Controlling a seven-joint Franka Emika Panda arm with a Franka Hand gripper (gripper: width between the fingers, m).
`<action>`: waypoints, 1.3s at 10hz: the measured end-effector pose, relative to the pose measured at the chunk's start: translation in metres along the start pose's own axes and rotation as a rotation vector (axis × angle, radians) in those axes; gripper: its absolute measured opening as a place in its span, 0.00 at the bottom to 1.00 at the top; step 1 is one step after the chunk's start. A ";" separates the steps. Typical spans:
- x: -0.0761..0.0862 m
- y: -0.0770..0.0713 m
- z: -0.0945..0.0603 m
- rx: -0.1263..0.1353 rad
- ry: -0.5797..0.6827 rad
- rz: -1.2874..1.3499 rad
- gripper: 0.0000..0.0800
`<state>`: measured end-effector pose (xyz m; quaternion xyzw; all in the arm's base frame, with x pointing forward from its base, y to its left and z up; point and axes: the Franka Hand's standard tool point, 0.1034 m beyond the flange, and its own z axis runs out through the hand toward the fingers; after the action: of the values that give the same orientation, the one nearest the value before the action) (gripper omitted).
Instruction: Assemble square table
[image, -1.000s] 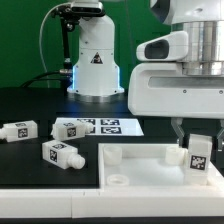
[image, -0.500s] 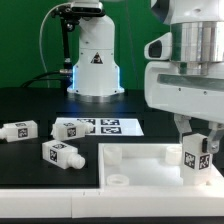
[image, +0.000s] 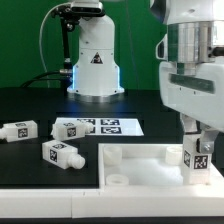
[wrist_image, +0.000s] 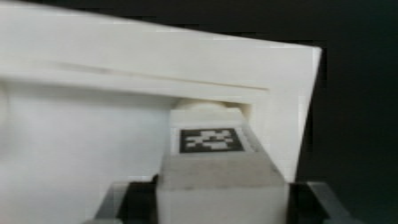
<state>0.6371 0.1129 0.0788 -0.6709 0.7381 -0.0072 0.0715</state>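
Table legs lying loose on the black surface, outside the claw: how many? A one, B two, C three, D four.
C: three loose legs lie flat at the exterior view's left, while the fourth leg stands upright in the claw at a corner of the square top.

White arm (image: 188, 50), grey end effector (image: 199, 138)

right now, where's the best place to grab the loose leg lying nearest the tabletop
Probably from straight above, jaws closing across the flat sides of the loose leg's tagged square body. It lies on its side on the black table, nothing touching it, so those sides are reachable.
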 end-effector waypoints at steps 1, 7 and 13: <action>-0.002 -0.001 0.001 0.017 -0.022 0.193 0.36; -0.002 -0.003 0.001 0.045 -0.033 0.353 0.62; -0.007 0.000 -0.024 0.063 -0.052 0.188 0.81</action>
<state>0.6351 0.1180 0.1029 -0.5962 0.7950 -0.0062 0.1120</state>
